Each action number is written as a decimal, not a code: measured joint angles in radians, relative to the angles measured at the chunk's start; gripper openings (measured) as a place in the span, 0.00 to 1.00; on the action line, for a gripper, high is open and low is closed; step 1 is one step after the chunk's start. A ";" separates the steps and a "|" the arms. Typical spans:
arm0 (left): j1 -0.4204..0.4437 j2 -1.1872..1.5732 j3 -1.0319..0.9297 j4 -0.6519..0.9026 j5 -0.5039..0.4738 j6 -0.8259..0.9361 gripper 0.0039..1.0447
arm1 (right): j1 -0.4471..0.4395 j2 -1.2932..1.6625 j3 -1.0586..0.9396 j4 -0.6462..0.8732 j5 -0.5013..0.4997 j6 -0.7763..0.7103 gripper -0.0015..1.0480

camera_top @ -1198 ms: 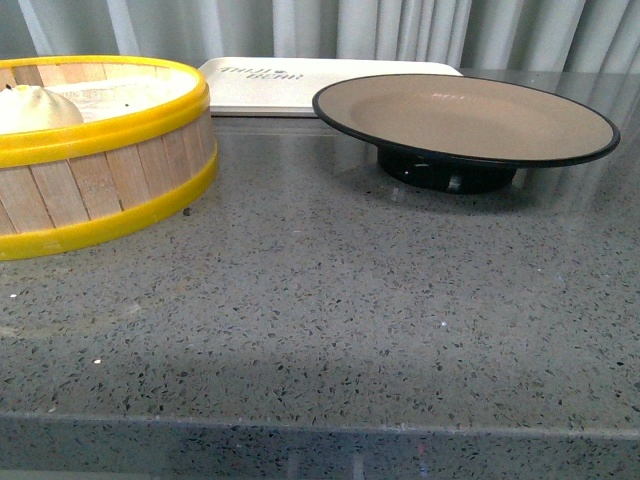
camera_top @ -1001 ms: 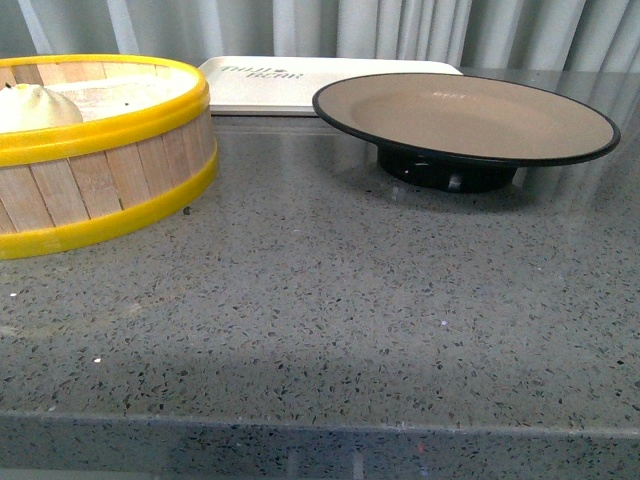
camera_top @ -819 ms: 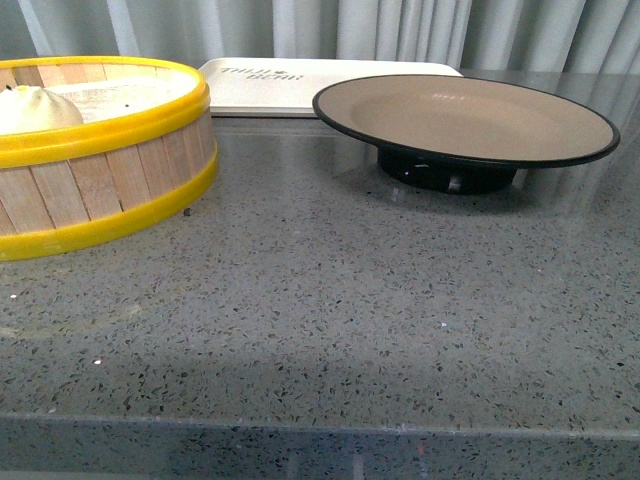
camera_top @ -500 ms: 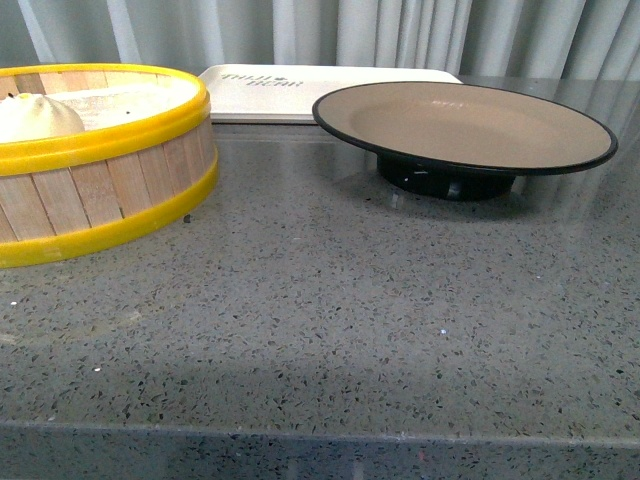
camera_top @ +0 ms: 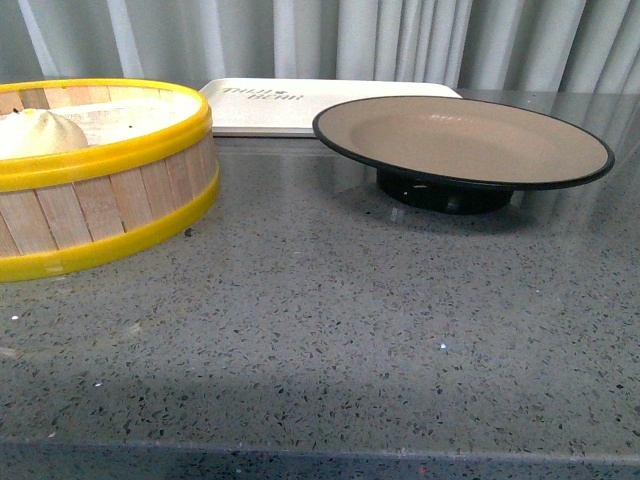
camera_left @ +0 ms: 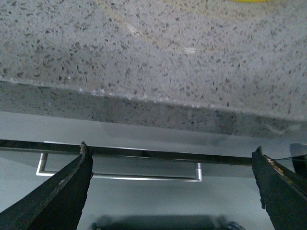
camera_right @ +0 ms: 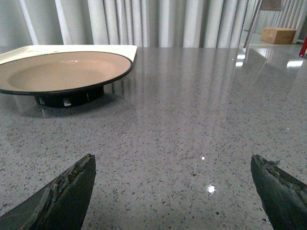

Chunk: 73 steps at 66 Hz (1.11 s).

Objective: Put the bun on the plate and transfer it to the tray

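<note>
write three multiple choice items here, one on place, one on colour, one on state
1. The plate's rim is: A yellow, B black, C white.
2. The bun sits: A on the plate, B on the counter, C in the steamer basket.
3. The left end effector and right end effector are: A both open, B both shut, C holding the bun.
Answers: B, a thin black edge rings the tan inside; C, it shows above the yellow rim; A, both sets of jaws stand wide apart.
</note>
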 joint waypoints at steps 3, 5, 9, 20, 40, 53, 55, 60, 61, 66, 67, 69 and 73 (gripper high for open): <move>0.016 0.051 0.063 0.041 0.002 0.010 0.94 | 0.000 0.000 0.000 0.000 0.000 0.000 0.92; 0.016 0.076 0.087 0.057 -0.006 0.019 0.94 | 0.000 0.000 0.000 0.000 0.000 0.000 0.92; 0.009 0.159 0.156 0.104 -0.029 0.035 0.94 | 0.000 0.000 0.000 0.000 0.000 0.000 0.92; -0.100 0.416 0.380 0.159 -0.109 0.077 0.94 | 0.000 0.000 0.000 0.000 0.000 0.000 0.92; -0.298 0.836 0.764 0.111 -0.230 0.158 0.94 | 0.000 0.000 0.000 0.000 0.000 0.000 0.92; -0.323 0.932 0.797 0.075 -0.296 0.178 0.94 | 0.000 0.000 0.000 0.000 0.000 0.000 0.92; -0.324 0.933 0.797 0.070 -0.298 0.178 0.94 | 0.000 0.000 0.000 0.000 0.000 0.000 0.92; -0.325 0.933 0.795 0.052 -0.299 0.178 0.94 | 0.000 0.000 0.000 0.000 0.000 0.000 0.92; -0.325 0.932 0.793 0.050 -0.301 0.178 0.94 | 0.000 0.000 0.000 0.000 0.000 0.000 0.92; -0.325 0.927 0.780 0.050 -0.303 0.180 0.94 | 0.000 0.000 0.000 0.000 0.000 0.000 0.92; -0.324 0.927 0.776 0.050 -0.304 0.179 0.94 | 0.000 0.000 0.000 0.000 0.000 0.000 0.92; -0.323 0.926 0.771 0.050 -0.305 0.179 0.94 | 0.000 0.000 0.000 0.000 0.000 0.000 0.92; -0.322 0.927 0.754 0.049 -0.310 0.180 0.94 | 0.000 0.000 0.000 0.000 0.000 0.000 0.92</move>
